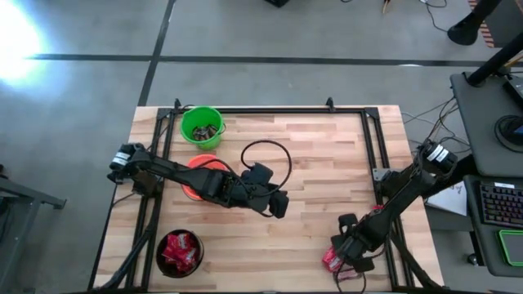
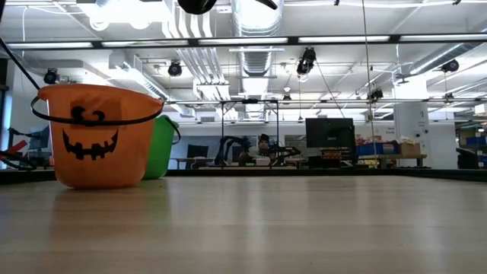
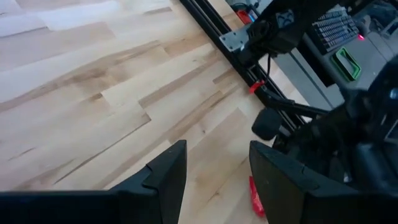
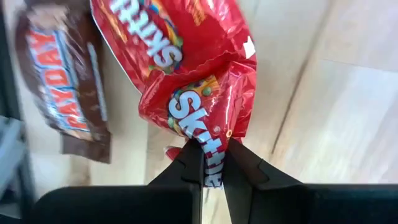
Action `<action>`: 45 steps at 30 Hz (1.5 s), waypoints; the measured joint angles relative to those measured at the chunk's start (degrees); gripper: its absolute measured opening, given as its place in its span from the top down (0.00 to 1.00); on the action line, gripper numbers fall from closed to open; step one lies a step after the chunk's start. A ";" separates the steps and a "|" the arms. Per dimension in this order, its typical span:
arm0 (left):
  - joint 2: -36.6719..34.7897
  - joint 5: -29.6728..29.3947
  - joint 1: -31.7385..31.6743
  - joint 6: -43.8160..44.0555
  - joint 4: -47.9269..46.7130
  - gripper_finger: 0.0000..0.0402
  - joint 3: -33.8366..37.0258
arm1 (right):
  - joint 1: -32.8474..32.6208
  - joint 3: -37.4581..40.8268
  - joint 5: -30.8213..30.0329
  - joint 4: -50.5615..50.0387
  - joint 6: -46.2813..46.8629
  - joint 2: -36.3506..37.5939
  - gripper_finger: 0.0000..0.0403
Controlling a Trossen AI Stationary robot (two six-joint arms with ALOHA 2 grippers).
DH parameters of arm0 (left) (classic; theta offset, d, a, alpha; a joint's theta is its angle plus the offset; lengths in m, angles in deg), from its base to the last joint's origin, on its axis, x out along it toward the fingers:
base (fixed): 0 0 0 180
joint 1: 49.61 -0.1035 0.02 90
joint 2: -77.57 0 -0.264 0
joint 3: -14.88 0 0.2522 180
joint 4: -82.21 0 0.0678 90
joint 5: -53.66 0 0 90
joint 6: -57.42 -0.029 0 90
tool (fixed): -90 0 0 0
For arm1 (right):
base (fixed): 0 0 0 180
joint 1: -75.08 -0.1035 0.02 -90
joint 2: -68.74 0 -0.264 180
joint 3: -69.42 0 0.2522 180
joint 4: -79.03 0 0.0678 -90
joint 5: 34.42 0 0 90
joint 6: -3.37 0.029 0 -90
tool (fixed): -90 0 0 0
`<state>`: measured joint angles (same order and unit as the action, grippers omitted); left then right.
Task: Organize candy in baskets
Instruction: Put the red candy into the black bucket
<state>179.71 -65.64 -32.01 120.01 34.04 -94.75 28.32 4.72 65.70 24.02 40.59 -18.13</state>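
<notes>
My right gripper [image 1: 345, 260] is at the table's near right corner, shut on a red Skittles candy [image 4: 205, 106]. A second red pack [image 4: 168, 37] and a brown PayDay candy [image 4: 62, 87] lie right beside it on the wood. My left gripper [image 1: 278, 204] hovers open over the middle of the table with nothing between its fingers. The green basket [image 1: 202, 126] at the far left holds dark candy. The orange basket [image 1: 200, 167] stands partly under the left arm. The black basket [image 1: 180, 251] at the near left holds red candy. My right gripper pinches a crumpled end of the red candy's wrapper [image 4: 211, 149] between its two fingers. The fingers come from above, pointing steeply down. The rest of the pack spreads out beyond the fingertips; whether it is clear of the table I cannot tell.
A black metal frame [image 1: 372, 155] runs along the table's edges close to the right arm. A black cable loop [image 1: 265, 155] arcs from the left gripper above the table. The low view shows the orange basket [image 2: 95, 137] with the green basket [image 2: 161, 144] behind it.
</notes>
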 joint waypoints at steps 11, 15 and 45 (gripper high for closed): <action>-0.02 0.31 2.87 -0.54 0.16 0.61 0.00 | 3.46 -0.11 -3.66 -0.06 12.42 9.55 0.94; -0.02 0.33 4.36 -0.55 0.48 0.61 0.00 | 5.18 -0.14 -8.65 0.05 17.15 13.73 0.94; -0.07 -4.36 3.54 -9.62 11.96 0.49 0.00 | 18.50 -21.50 -40.34 -11.55 2.14 17.39 0.93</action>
<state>179.65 -70.00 -28.47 110.39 46.00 -94.75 46.81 -16.79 25.36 12.47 42.73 -0.74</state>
